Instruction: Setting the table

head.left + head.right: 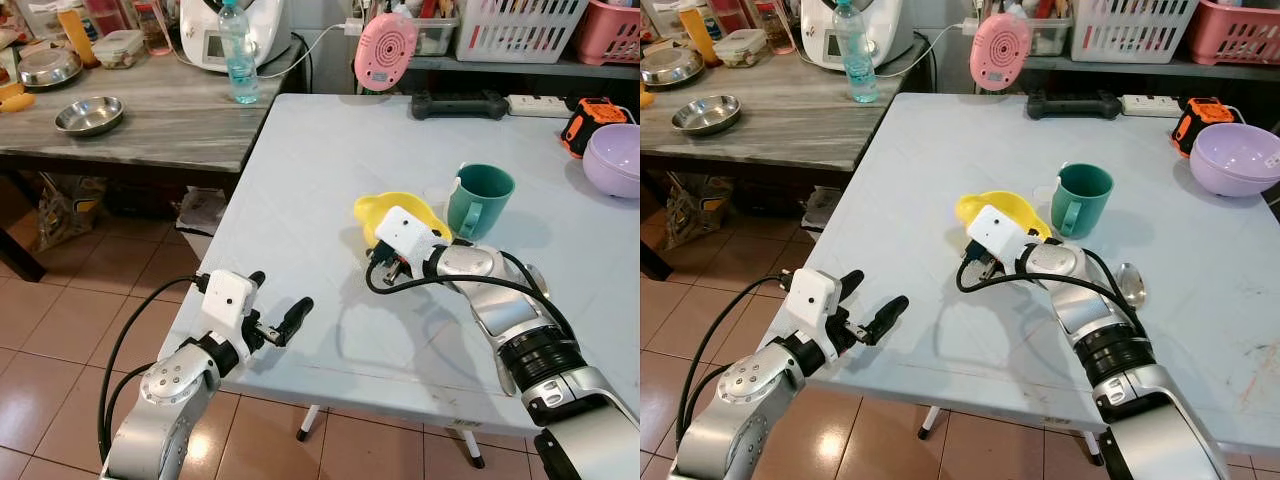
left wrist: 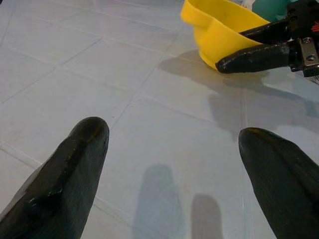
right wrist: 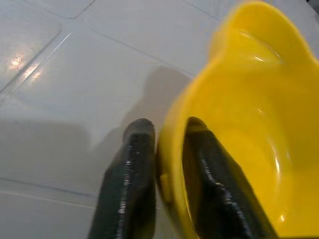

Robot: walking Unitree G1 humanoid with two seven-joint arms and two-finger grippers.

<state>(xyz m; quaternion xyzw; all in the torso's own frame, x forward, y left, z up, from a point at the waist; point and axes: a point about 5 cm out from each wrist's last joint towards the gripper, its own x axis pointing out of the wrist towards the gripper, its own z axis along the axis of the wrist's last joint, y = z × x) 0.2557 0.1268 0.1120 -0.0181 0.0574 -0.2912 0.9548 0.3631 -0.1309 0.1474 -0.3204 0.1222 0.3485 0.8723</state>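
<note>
**Yellow bowl pinched at the rim, mid-bench**

Yellow bowl [image 1: 400, 212] sits near the middle of the pale bench [image 1: 330, 150], just beside the green mug [image 1: 478, 200], which stands at its 3 o'clock. My right end effector [image 3: 167, 144] has closed on the bowl's near rim, one finger inside the wall and one outside, as the right wrist view shows plainly. My left end effector [image 1: 272, 310] hovers low over the bench's near left edge, at about 8 o'clock from the bowl, fingers spread wide and holding nothing.

I judge the main risk to be the grip itself: a thin pinch on a smooth, curved wall could let the bowl swing or slip if I lift or turn it quickly. The mug is the next worry, since a sideways drag toward 3 o'clock would knock it. A metal spoon [image 1: 1130, 283] lies by my right forearm at 5 o'clock from the bowl, and a careless elbow sweep could push it along.

For room, the bench is open from 9 round to 12 o'clock of the bowl, with bare surface out to the left edge. A purple bowl [image 1: 613, 158] sits at the far right, well apart. The left edge drops to tiled floor [image 1: 60, 330], so I'd keep any placement well in from it.
</note>
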